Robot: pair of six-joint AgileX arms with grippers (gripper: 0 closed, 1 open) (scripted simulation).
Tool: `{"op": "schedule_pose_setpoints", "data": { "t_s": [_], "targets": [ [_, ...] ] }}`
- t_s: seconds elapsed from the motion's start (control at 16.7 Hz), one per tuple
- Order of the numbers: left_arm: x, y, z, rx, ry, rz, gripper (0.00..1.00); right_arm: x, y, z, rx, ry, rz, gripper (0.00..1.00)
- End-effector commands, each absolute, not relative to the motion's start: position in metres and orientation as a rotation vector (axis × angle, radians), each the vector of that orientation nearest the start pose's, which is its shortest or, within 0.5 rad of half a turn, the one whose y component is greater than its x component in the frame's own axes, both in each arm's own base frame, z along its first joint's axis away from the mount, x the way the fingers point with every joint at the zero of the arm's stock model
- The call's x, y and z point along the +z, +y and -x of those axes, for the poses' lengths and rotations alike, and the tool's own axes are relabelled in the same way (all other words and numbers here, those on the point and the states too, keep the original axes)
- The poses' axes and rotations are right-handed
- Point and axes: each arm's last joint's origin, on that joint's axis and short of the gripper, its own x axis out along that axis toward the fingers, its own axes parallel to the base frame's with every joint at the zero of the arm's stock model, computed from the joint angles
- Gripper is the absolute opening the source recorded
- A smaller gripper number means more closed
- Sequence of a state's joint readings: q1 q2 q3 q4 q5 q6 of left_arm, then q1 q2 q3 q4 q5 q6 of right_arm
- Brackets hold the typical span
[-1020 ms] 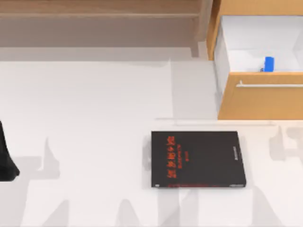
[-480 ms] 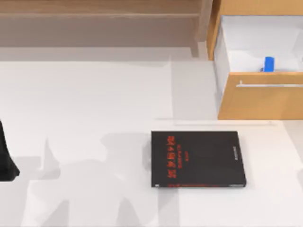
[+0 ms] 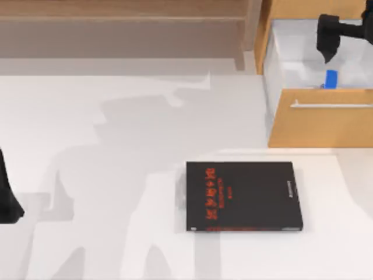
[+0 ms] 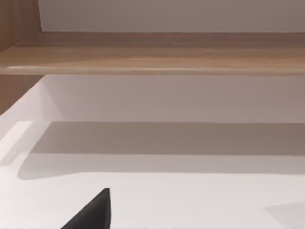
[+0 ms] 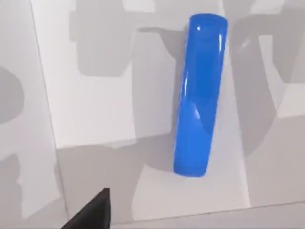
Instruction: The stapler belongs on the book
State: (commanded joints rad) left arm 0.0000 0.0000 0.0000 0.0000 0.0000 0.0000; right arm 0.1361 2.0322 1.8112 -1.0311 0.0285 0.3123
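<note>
The blue stapler (image 3: 331, 79) lies inside the open drawer (image 3: 326, 119) at the table's back right, close behind the drawer's front panel. In the right wrist view the stapler (image 5: 200, 95) rests lengthwise on the drawer's white floor. My right gripper (image 3: 327, 45) hangs over the drawer, just behind the stapler and apart from it. The black book (image 3: 243, 196) with red lettering lies flat on the table, in front of the drawer, with nothing on it. My left arm (image 3: 7, 201) is parked at the table's left edge.
The drawer has white sides, a white inside and a pale bar handle (image 3: 332, 105) on its front. A long wooden shelf (image 3: 116, 23) runs along the back; the left wrist view faces this shelf (image 4: 152, 52). White tabletop (image 3: 116, 146) spreads left of the book.
My right arm has come into the top view from the right and now hangs over the drawer. Its shadow has spread across the table. Stapler, book and left arm have not moved.
</note>
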Motion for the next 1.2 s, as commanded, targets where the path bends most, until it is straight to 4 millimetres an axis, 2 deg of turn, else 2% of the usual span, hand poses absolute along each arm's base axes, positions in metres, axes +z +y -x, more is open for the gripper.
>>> {"op": "schedule_pose_setpoints", "data": {
  "t_s": [0.18,0.42,0.6,1.2],
  "targets": [
    [0.160,-0.001,-0.106,0.000,0.000,0.000,1.00,0.215,0.069,-0.452,-0.138,1.355,-0.163,1.00],
    [0.160,-0.001,-0.106,0.000,0.000,0.000,1.00,0.182,0.074,-0.474,-0.186,1.441,-0.172,1.00],
    [0.160,-0.001,-0.106,0.000,0.000,0.000,1.00,0.176,0.076,-0.480,-0.198,1.450,-0.180,1.00],
    [0.160,-0.001,-0.106,0.000,0.000,0.000,1.00,0.171,0.073,-0.480,-0.199,1.452,-0.181,1.00]
  ]
}}
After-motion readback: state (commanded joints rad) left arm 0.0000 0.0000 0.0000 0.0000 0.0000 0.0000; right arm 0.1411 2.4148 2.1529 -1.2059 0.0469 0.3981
